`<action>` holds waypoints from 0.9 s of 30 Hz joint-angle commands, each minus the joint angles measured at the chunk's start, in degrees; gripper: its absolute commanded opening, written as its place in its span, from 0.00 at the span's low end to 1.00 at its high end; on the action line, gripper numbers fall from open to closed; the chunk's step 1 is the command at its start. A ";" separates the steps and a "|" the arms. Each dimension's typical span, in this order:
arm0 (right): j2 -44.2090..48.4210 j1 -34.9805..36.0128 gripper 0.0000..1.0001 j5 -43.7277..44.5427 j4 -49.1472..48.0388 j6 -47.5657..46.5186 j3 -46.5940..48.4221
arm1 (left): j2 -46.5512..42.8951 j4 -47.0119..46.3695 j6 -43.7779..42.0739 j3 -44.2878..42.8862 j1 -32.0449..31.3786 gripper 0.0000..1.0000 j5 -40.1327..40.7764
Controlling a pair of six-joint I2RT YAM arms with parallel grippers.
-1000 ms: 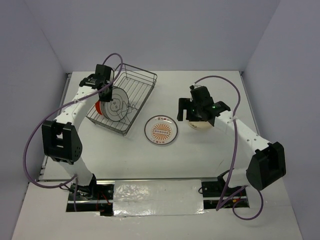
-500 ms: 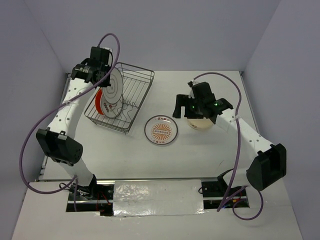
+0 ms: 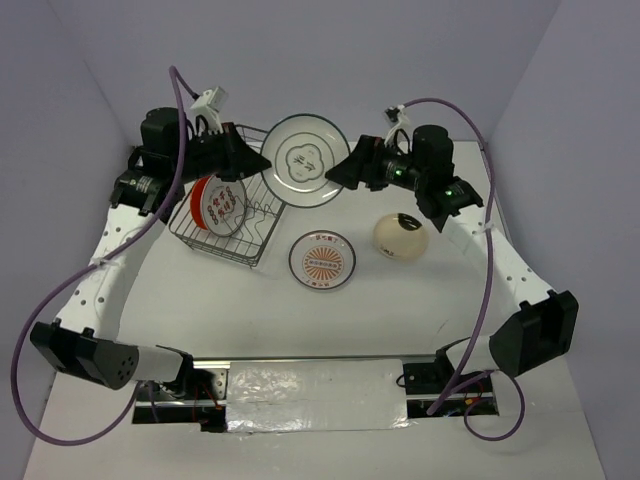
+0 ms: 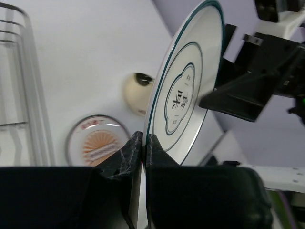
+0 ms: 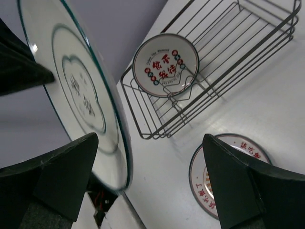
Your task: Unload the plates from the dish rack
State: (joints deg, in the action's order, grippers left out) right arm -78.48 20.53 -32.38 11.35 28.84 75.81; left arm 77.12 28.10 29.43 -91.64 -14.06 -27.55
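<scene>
left gripper [image 4: 143, 141]: clenched on the rim of the big plate [image 3: 305, 160]; you see both fingers [image 4: 128, 157] pinching its lower edge in the left wrist view.
big plate: white w/ dark teal rings and a black mark in the centre, up in the air, tilted near upright, above the rack's right end and between your two arms.
right gripper [image 5: 150, 148]: released, jaws wide apart and straddling the plate's far rim; no contact that you can make out. in the top view it sits just beside the plate's right edge [image 3: 345, 172].
rack [image 3: 262, 228]: on the table [image 3: 420, 300], left of centre, under your left arm.
red plate [image 3: 218, 205]: white w/ thin dark rim and red pattern, standing on edge in the rack's dividers, left part of the rack.
orange plate [image 3: 322, 260]: flat on the table, just right of the rack, apart from it.
cream dish [image 3: 400, 236]: on the table right of the orange plate, near but not touching; looks upside down, can't tell for sure.
</scene>
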 commanded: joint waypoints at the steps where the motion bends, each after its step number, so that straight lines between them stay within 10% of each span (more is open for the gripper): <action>1: -0.89 -2.51 0.97 -2.86 -7.74 1.74 1.09 | 0.31 -19.27 13.17 5.57 0.09 0.00 -15.84; 6: -1.86 -5.06 0.46 -6.81 -10.82 4.11 0.92 | 0.31 -23.97 15.84 10.07 0.09 0.06 -19.82; 7: -1.25 -5.15 0.11 -7.25 -13.09 4.55 0.13 | 0.83 -20.31 13.92 9.81 0.26 0.28 -17.91; 8: -0.72 -5.33 0.00 -6.47 -13.29 4.91 -1.27 | 1.01 -16.97 12.51 9.11 0.44 0.48 -15.54; 10: -0.01 -5.42 0.00 -5.33 -12.77 4.47 -2.77 | 2.58 -3.84 7.17 4.90 0.88 0.99 -3.74; 20: -3.52 -5.68 0.00 4.87 -3.53 -4.57 -12.61 | 8.83 27.08 -8.67 -15.75 1.85 0.99 48.78; 27: -10.11 -5.77 0.03 1.97 -5.82 -5.99 -19.47 | 9.28 25.52 -14.05 -13.93 3.25 1.00 51.29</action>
State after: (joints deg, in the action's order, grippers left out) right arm -87.29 15.09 -28.88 8.34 24.49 57.01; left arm 86.48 53.43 20.32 -106.19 -11.57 19.59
